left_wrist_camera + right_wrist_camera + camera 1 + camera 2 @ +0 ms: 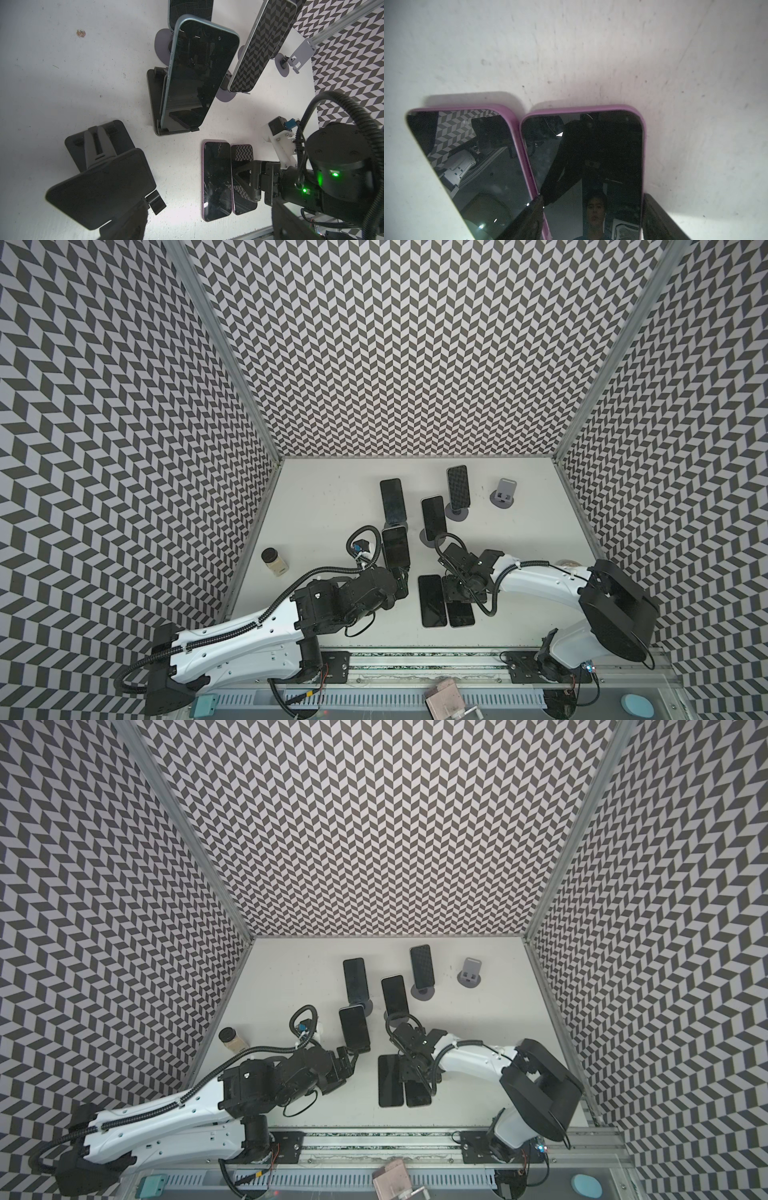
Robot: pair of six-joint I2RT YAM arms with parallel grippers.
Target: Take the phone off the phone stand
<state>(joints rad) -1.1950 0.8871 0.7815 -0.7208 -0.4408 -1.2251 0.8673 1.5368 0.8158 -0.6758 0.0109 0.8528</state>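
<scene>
Left fingers (401,576) stand apart in both top views, near the foot of a blue-edged phone (395,547). Left wrist view: it leans on a black plate stand (153,99). Right wrist view: right fingers (529,220) clamp a pink-cased phone (591,155) lying flat on the white surface (591,52).

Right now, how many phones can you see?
6. Four are propped up: back-left phone, middle phone, back-right phone and near phone. Two lie flat in front: left flat phone, right flat phone. More may be hidden.
</scene>
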